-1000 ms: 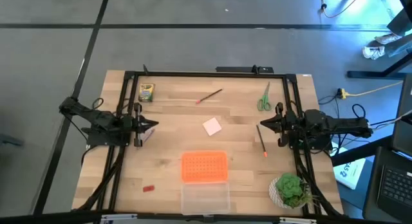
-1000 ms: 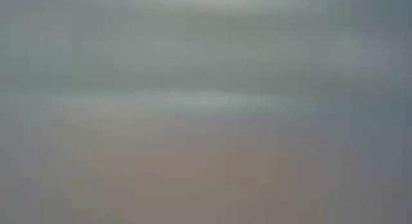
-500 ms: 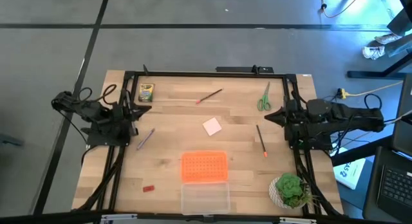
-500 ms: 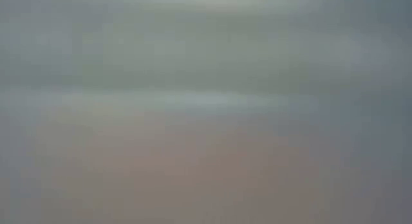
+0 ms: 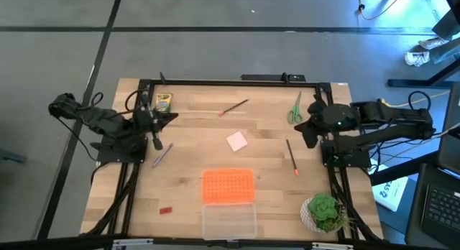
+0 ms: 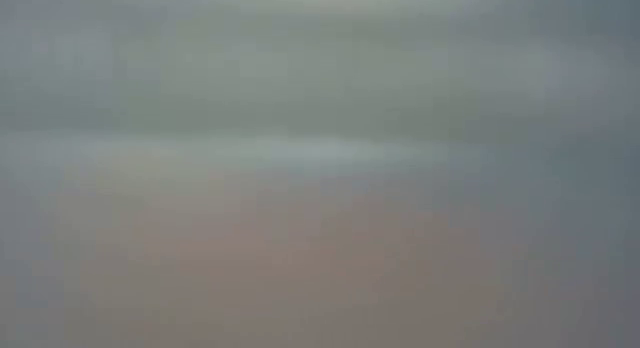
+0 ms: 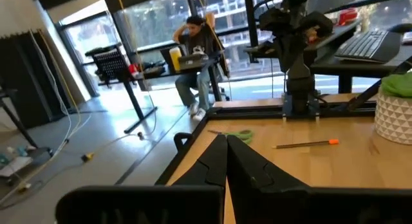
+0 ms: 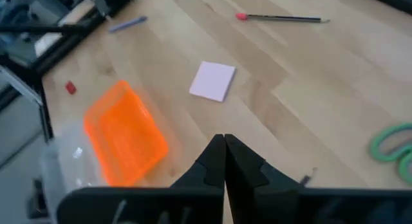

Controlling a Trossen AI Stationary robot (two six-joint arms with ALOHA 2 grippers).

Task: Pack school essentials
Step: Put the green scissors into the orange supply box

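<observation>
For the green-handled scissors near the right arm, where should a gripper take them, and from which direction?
The green-handled scissors lie flat on the table, handles toward the near edge, blades pointing away. Likely best: descend from straight above and pinch across the narrow part just beyond the handle loops, fingers crosswise to the blades. The right gripper is nearest.

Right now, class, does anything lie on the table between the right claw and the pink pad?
Nothing visible does. The right claw, fingers shut, sits at the table's right side, and only bare wood separates it from the pink pad. The orange-tipped pencil lies nearer the front, off that line.
</observation>
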